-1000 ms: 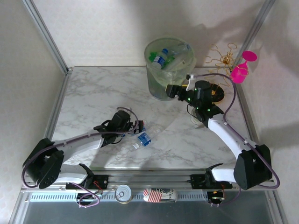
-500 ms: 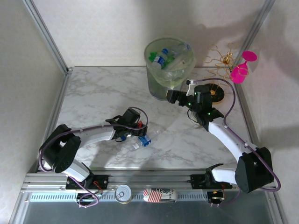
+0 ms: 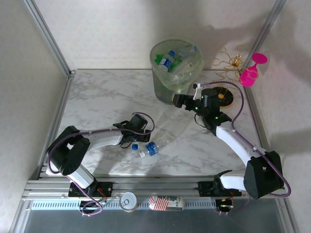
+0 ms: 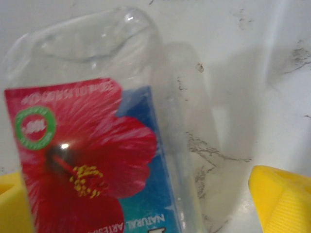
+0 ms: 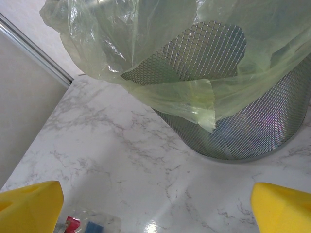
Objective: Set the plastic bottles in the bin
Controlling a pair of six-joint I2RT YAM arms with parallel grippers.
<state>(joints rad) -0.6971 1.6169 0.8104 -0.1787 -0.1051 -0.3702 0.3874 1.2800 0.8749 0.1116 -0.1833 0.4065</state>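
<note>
Left pincer (image 4: 146, 196) spread astride hibiscus-label bottle (image 4: 92, 145): centre on body, close gently; bin (image 3: 167, 90) at one o'clock. Right pincer (image 5: 158, 204) open.

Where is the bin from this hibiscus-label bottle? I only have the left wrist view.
Observer: From the top camera, the bottle lies on its side near the front middle of the table. The bin stands at the far edge, beyond the bottle and to its right.
Operator: Anything in the bin yet?
Observer: Yes, several other bottles show in its open top, blue-labelled and green ones among them.
Operator: And the right arm?
Observer: The right gripper hangs open just in front of the bin's base, holding nothing.
</note>
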